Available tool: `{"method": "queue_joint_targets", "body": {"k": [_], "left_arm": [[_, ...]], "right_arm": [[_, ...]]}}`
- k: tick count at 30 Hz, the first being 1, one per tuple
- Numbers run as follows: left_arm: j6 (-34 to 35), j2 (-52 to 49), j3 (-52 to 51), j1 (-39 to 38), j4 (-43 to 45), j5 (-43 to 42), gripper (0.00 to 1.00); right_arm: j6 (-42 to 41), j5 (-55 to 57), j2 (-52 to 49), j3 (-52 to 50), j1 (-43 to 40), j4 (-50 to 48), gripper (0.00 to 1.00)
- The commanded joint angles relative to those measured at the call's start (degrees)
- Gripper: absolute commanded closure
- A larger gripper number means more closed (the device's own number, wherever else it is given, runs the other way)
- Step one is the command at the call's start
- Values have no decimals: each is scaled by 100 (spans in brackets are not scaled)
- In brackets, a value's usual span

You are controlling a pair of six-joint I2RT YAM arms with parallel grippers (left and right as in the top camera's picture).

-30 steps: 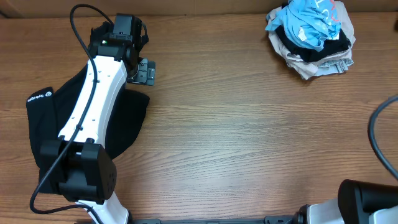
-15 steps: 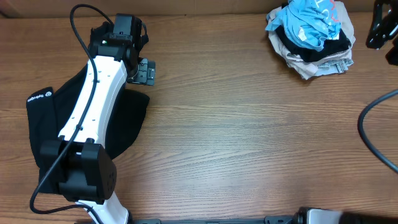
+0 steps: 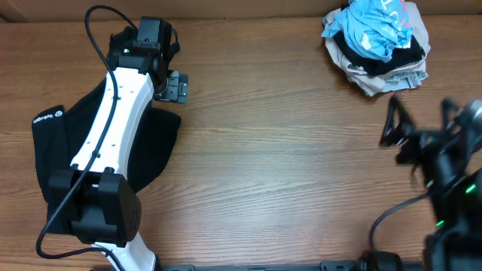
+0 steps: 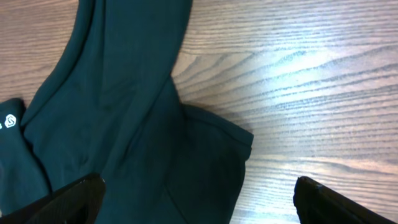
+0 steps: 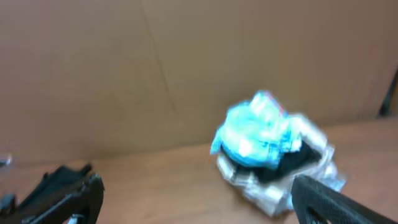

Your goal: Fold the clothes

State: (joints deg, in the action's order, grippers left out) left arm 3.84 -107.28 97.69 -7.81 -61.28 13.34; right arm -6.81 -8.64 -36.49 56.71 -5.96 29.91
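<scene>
Swung down from the 2 o'clock edge to 3 o'clock, the right fingers (image 3: 391, 128) stood spread short of the crumpled clothes (image 3: 376, 45) at 1 o'clock, the left fingers (image 4: 68, 199) spread above the black garment (image 4: 124, 124) at 9 o'clock; a hasty grab into the heap could have pinched several layers together.

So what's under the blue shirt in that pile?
Under the light-blue T-shirt a black garment peeks out, with crumpled beige cloth at the bottom. Anything deeper inside is covered, so I cannot tell.

Right gripper (image 3: 418, 128) blurred overhead; black garment (image 3: 160, 143) partly hidden under the left arm (image 3: 113, 113)
</scene>
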Motion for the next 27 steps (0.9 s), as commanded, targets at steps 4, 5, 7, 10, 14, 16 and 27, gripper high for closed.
{"method": "queue_joint_targets", "body": {"k": [4, 5, 7, 10, 14, 16, 27], "left_arm": [[-107, -74, 105, 28, 4, 13, 0], [-107, -74, 105, 28, 4, 13, 0], [-107, -72, 105, 28, 4, 13, 0], [-107, -74, 105, 28, 4, 13, 0], [-107, -72, 105, 28, 4, 13, 0], [-107, -74, 105, 28, 4, 13, 0], [-107, -72, 105, 28, 4, 13, 0]], "right_arm": [[-289, -170, 1613, -2430, 17, -911, 0], [-289, -168, 1799, -2721, 17, -1067, 0], [-289, -149, 2079, -3198, 17, -1329, 0], [-289, -146, 2315, -3722, 17, -1624, 0], [-286, -129, 2498, -4177, 17, -1906, 0], [-286, -96, 2583, -4389, 17, -2081, 0], [-289, -90, 3233, -5237, 17, -2551, 0]]}}
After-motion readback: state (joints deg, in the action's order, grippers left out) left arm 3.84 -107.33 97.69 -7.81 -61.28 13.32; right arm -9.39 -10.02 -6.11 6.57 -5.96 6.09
